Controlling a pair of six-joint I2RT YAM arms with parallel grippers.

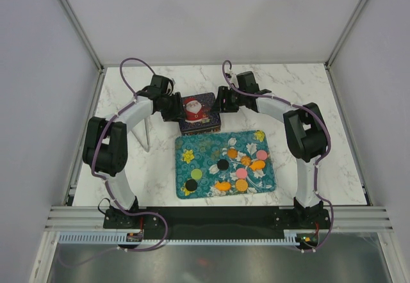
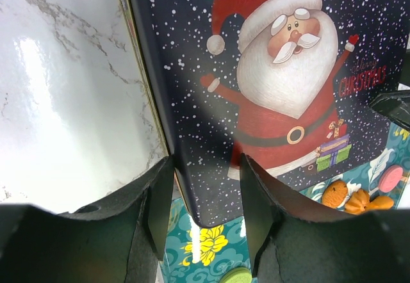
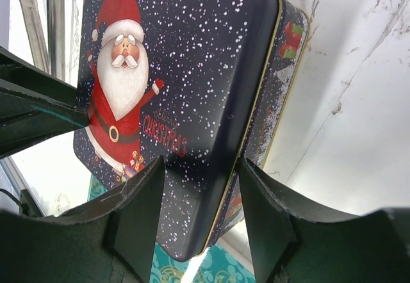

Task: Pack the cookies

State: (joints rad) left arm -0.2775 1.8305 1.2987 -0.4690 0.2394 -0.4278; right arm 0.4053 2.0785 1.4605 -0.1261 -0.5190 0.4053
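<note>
Blue Santa tin (image 1: pixel 199 113), upper middle, is straddled at its ends by the left gripper (image 1: pixel 172 105) and right gripper (image 1: pixel 222 100); best move both together, slow and level, above the cookies (image 1: pixel 241 184) on the tray (image 1: pixel 205 143) below.

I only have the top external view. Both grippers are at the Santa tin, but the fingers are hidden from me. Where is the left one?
Observer: In the left wrist view the left gripper straddles a corner of the Santa tin, with the teal tray showing past that corner.
Operator: And the right one?
Observer: The right gripper straddles another corner; whether either is pressing I cannot tell.
Operator: Is the lid on?
Observer: Yes, by the right wrist view: the lid appears to sit on the base, a gold rim between them.
</note>
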